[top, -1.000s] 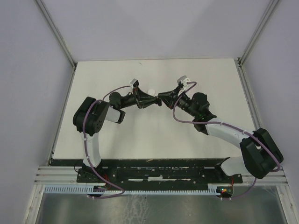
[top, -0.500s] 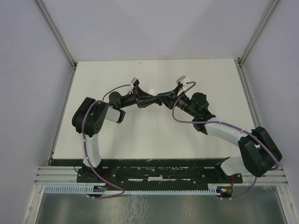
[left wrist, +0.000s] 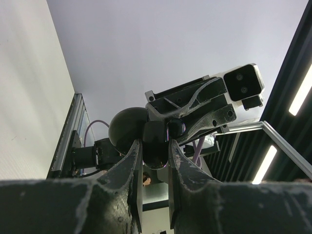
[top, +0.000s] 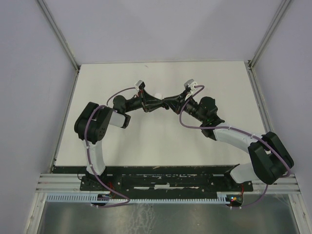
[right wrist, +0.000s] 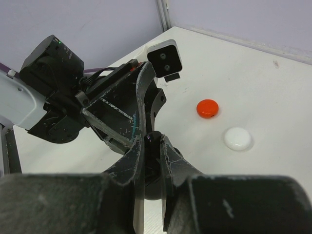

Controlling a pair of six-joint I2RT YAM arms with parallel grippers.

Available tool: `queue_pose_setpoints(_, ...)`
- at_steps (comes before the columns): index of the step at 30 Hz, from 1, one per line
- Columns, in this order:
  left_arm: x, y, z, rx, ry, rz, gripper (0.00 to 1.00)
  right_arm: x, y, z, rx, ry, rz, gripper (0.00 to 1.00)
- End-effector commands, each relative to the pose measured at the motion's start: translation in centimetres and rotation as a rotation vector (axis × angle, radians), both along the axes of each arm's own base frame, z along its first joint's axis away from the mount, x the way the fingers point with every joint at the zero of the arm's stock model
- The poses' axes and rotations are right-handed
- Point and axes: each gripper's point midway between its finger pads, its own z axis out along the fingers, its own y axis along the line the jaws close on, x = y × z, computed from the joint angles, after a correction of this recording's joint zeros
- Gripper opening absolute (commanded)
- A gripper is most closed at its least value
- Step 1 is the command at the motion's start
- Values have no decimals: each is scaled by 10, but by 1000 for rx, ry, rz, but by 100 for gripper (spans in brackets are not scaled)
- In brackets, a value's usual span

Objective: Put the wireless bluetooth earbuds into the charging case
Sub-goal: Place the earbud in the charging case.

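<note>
Meeting, tip to tip, above your table (top: 122, 146).
Your left gripper (top: 162, 104) clamps the dark charging case (left wrist: 155, 141); your right gripper (top: 168, 101) pinches a small black earbud (right wrist: 153, 138).

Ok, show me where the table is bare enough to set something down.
Crowded mid-table, where the left gripper and right gripper meet, the white disc and red disc close by. Bare: the wide patch between them and the near rail; the far strip along the back wall; the far right corner.
</note>
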Motion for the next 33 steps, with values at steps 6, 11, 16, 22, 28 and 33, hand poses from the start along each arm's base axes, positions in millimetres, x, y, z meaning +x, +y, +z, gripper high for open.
queue_pose_setpoints(6,-19,3,53,-99,-284,-18,3,-2,0,12,21,-41,11,7)
queue_pose_setpoints(11,-17,2,52,-99,-282,-18,3,-2,-1,11,15,-38,6,7)
queue_pose_setpoints(16,-18,2,52,-98,-284,-18,3,-1,-1,5,-4,-21,2,12)
queue_pose_setpoints(22,-17,2,47,-93,-278,-19,3,1,-2,13,16,-26,-9,46)
queue_pose_setpoints(28,-14,1,33,-76,-256,-13,3,4,-9,39,40,-69,-52,60)
queue_pose_setpoints(33,-13,1,20,-61,-232,-7,3,7,-26,57,70,-93,-149,64)
